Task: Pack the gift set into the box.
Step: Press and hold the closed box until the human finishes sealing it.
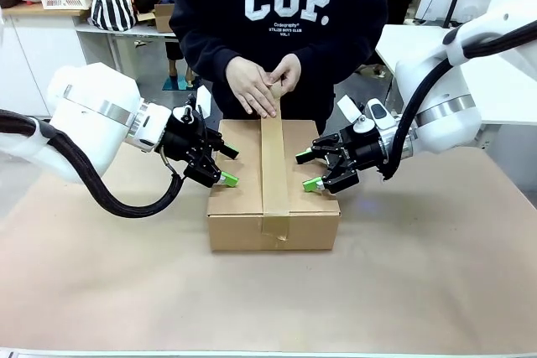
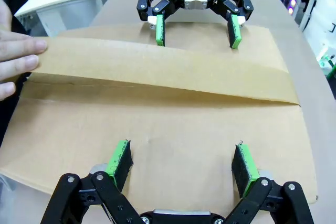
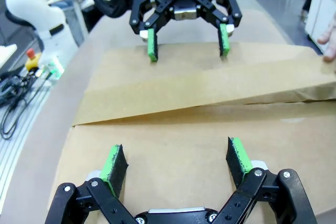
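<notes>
pressing down from either side, the two black robotiq grippers with green pads hold the flaps of the large plain brown corrugated cardboard box (image 1: 273, 184) shut — the left gripper (image 1: 220, 166) on its left flap, the right gripper (image 1: 309, 170) on its right, both with jaws spread wide and grasping nothing. the gift set is out of sight, presumably inside. the person's hands (image 1: 262, 83) hold a strip of brown tape (image 1: 273, 165) at the far edge, stretched along the centre seam and down the near face. sealing looks to be the step in hand — next, the grippers would need to keep steady pressure while the tape is smoothed flat.
</notes>
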You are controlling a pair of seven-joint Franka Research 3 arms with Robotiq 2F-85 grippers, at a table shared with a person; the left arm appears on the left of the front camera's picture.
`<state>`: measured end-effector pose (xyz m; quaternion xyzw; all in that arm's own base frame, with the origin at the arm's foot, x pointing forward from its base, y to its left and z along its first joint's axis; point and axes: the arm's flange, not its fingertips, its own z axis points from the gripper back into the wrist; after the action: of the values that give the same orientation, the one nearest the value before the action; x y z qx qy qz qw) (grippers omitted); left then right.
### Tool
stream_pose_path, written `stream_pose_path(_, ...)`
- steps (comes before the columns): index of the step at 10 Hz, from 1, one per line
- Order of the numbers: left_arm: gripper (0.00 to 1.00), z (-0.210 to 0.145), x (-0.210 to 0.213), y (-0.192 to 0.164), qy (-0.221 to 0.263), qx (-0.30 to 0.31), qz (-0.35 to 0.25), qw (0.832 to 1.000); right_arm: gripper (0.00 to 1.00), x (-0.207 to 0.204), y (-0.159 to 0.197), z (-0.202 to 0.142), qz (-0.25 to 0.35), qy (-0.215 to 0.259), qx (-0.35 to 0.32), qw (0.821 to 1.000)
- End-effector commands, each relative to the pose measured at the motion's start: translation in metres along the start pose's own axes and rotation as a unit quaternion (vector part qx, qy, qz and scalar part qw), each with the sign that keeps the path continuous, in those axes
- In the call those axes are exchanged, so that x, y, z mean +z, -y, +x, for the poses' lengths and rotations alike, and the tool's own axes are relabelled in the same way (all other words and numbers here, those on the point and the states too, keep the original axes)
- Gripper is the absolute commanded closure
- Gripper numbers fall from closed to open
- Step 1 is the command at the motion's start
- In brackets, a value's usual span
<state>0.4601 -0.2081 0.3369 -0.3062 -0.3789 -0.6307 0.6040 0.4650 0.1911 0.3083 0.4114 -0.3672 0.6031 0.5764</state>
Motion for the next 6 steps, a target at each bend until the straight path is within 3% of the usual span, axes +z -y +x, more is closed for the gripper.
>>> stream_pose_path(1,0.0,-0.0016,-0.0005,0.001,0.0,-0.005,-0.001,1.0,0.0,0.0005,-0.0013,-0.0003,-0.005,-0.004,0.003,1.0)
stream_pose_path(6,0.0,-0.0016,-0.0005,0.001,0.0,-0.005,-0.001,1.0,0.0,0.0005,-0.0013,-0.0003,-0.005,-0.004,0.003,1.0)
